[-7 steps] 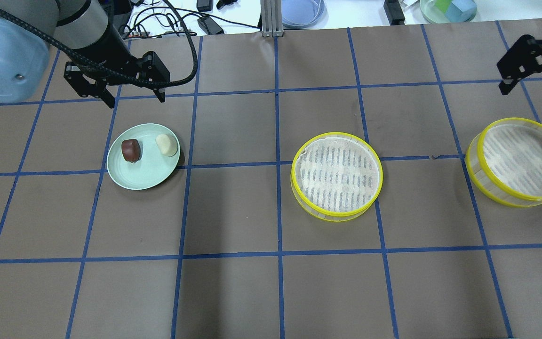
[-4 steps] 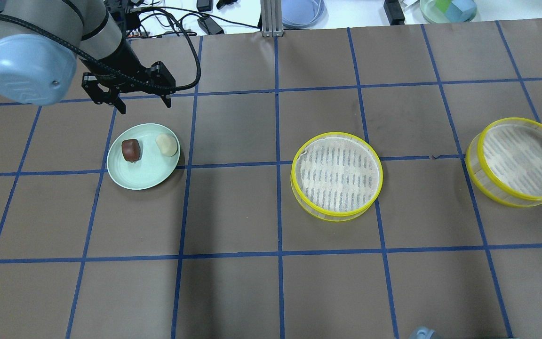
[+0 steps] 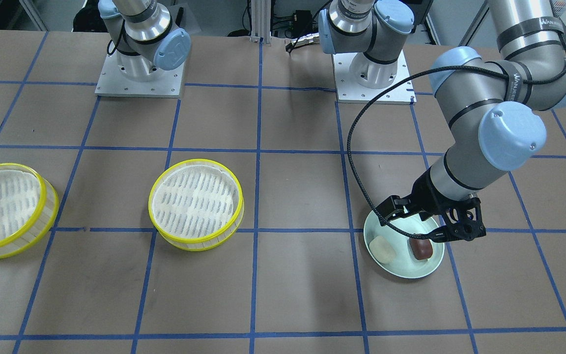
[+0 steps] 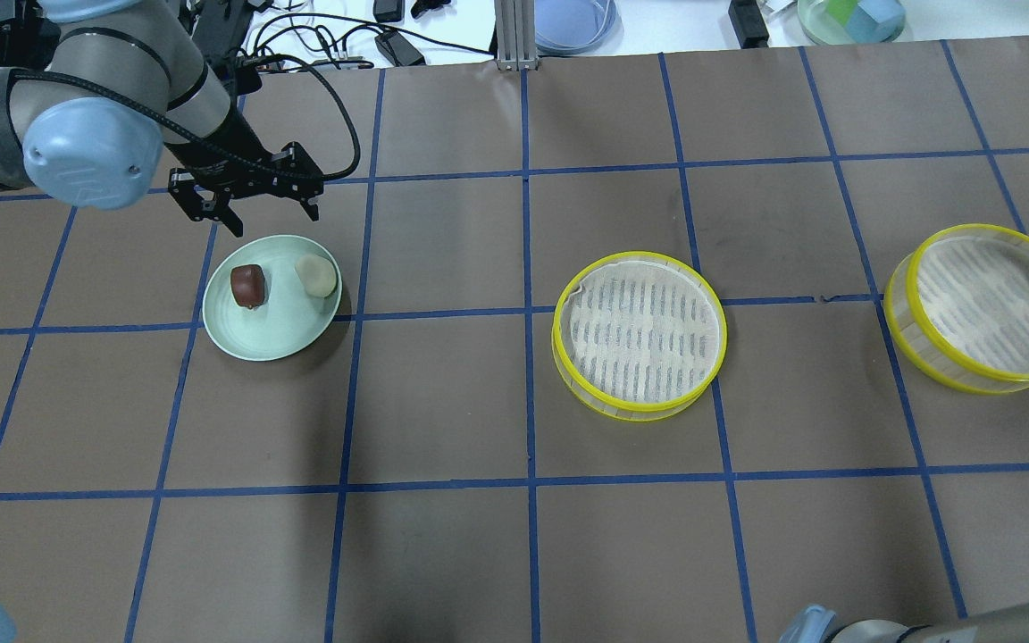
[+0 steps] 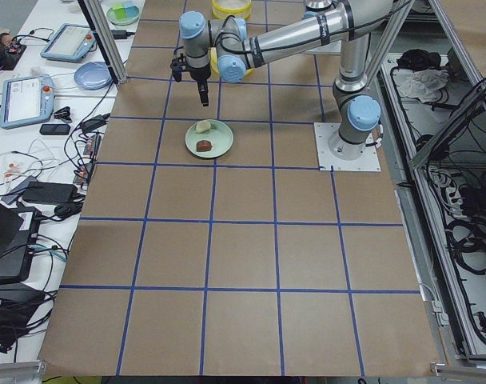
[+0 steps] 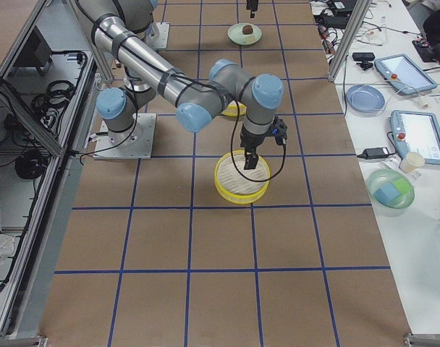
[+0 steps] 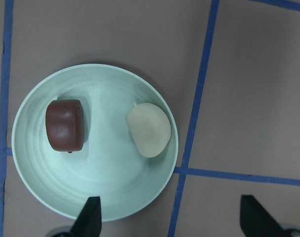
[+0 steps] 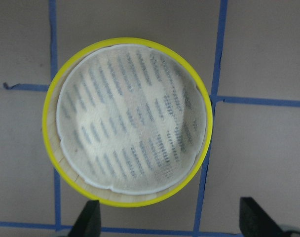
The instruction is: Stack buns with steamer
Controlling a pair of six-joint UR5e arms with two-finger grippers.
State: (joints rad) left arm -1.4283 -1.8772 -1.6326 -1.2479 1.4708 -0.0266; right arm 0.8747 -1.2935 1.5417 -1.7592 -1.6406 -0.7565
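The two buns are being carried by the pale green plate (image 4: pixel 275 344) towards the left end of the surface (image 4: pixel 443 554). On it the dark bun (image 4: pixel 247 285) and the pale bun (image 4: pixel 317 275) are lying side by side, not touching. The left gripper (image 4: pixel 264 214) is being held above the plate, its fingers (image 7: pixel 90 219) spread wide and gripping nothing. The right gripper (image 8: pixel 172 219) is being held high over the right-hand steamer (image 8: pixel 128 123), its fingers likewise spread and gripping nothing. The middle steamer (image 4: pixel 639 335) is sitting between the plate and the right-hand steamer.
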